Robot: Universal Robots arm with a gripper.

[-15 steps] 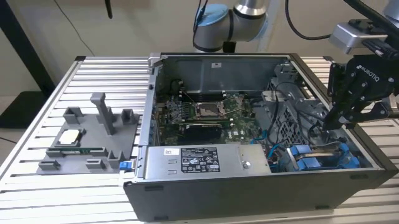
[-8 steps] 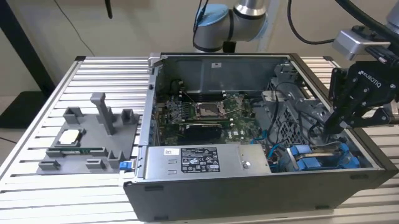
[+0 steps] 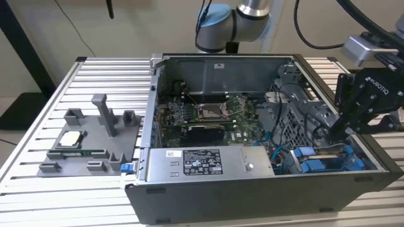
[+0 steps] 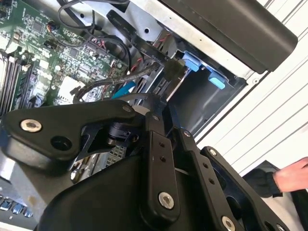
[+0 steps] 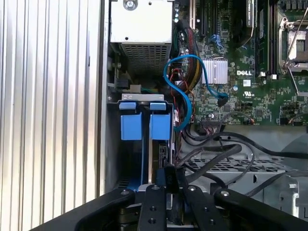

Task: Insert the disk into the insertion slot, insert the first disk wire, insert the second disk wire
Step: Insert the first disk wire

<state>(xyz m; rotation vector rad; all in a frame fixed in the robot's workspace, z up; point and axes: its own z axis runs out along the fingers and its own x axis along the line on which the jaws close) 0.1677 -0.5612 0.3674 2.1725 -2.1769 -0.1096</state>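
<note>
Ribbed aluminium table (image 3: 94,71) bears boxy steel case (image 3: 252,201), blue-tabbed insertion slot (image 3: 325,160).

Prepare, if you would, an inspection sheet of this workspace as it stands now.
Surface: slatted metal table carrying the open computer case.
Job's things: insertion slot in the case's corner, with blue carrier tabs seated in it; the disk body cannot be made out.
Clutter: grey fixture tray on the exterior view's left; power-supply box inside the case.
Gripper: gripper reaches down into the case at the slot, with a black wire connector at its tip.
Cables: blue cable looped over the motherboard; black cables beside the slot.
Surroundings: a person's hand beyond the case.
</note>
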